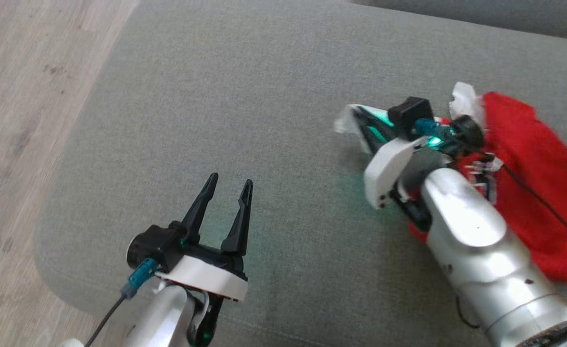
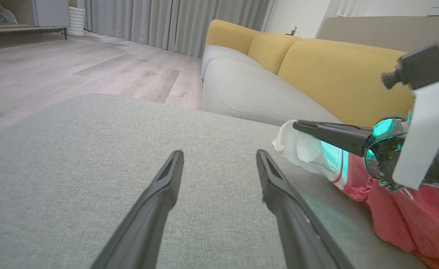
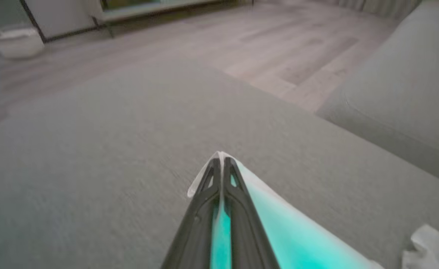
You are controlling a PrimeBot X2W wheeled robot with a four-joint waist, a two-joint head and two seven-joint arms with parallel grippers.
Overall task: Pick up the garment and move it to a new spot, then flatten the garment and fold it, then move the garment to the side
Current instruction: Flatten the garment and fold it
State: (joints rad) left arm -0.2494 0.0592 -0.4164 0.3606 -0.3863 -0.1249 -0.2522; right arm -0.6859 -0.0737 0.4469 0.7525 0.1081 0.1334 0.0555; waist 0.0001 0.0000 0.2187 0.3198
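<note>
My right gripper (image 1: 355, 115) is clenched on the garment (image 1: 529, 144). Its two long dark fingers are pressed flat together, with a thin fold of white trim pinched right at their tips. A sliver of that trim pokes out just past the tips and to either side. The rest of the cloth trails back under the fingers and lies bunched beneath and behind my wrist as a soft, rumpled red heap with ragged white edging.

I judge the trim was the place to take hold because it is a firmer edge than the loose red body. Pulling from it should draw the heap out in a line rather than lift it as a ball. The white cloth under my fingers looks thin and limp, and it is tinted teal by the gripper's own light. The red part looks thicker and slightly fuzzy.

My left gripper (image 1: 230, 180) is released, with its fingers spread in a narrow V, and it hovers over bare cushion (image 1: 216, 96). It is well apart from the garment, which lies off toward its right side. I take it that the left gripper waits there so it can catch a second edge once the cloth is up.

The cushion is grey, tightly woven and matt, with a rounded corner, and pale wooden floor (image 1: 23, 96) shows beyond it. That weave may cling, so I expect some drag when I lift
</note>
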